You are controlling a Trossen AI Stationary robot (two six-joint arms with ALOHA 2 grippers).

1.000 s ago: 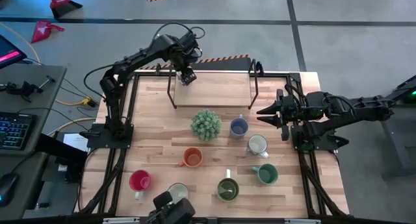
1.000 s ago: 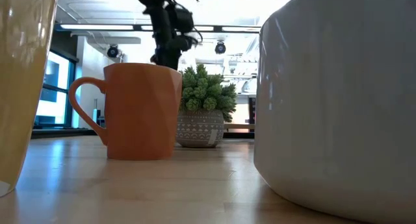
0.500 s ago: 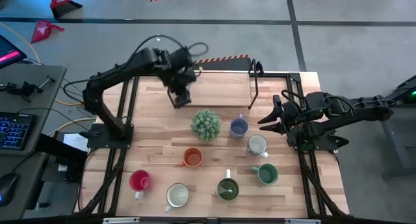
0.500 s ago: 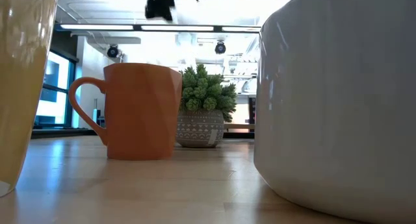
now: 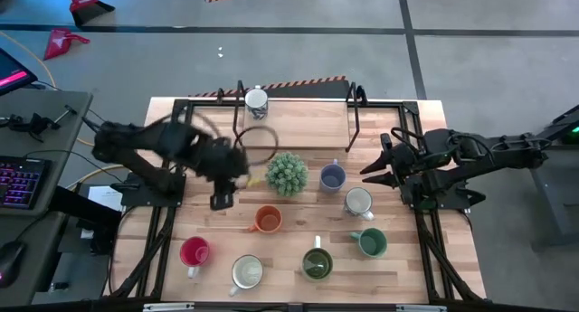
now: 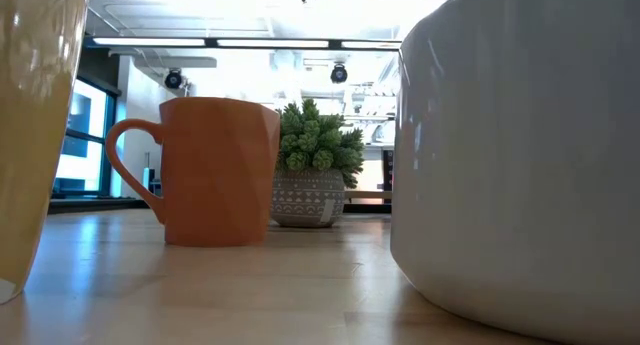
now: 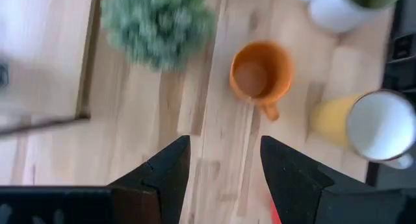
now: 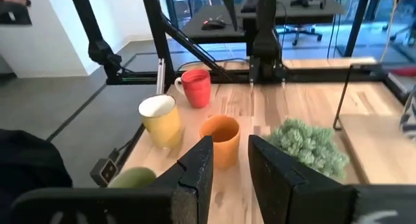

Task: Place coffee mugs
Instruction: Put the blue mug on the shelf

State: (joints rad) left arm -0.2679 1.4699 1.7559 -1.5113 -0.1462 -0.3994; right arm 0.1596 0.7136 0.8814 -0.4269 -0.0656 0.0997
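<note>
Orange mug (image 5: 268, 220) sits at frame centre, just lower right of your left gripper (image 5: 220, 200), jaws spread and empty, handle toward it. Right gripper (image 5: 375, 167), jaws parted, waits farther off.

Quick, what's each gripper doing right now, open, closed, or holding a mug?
Left gripper: open, empty, above the table near the orange mug.
Right gripper: open, empty, at the table's right edge.

I count eight mugs (image 5: 256, 100) on the table, one spiky green plant (image 5: 287, 173) mid-frame, and two dark arms, one each side.
</note>
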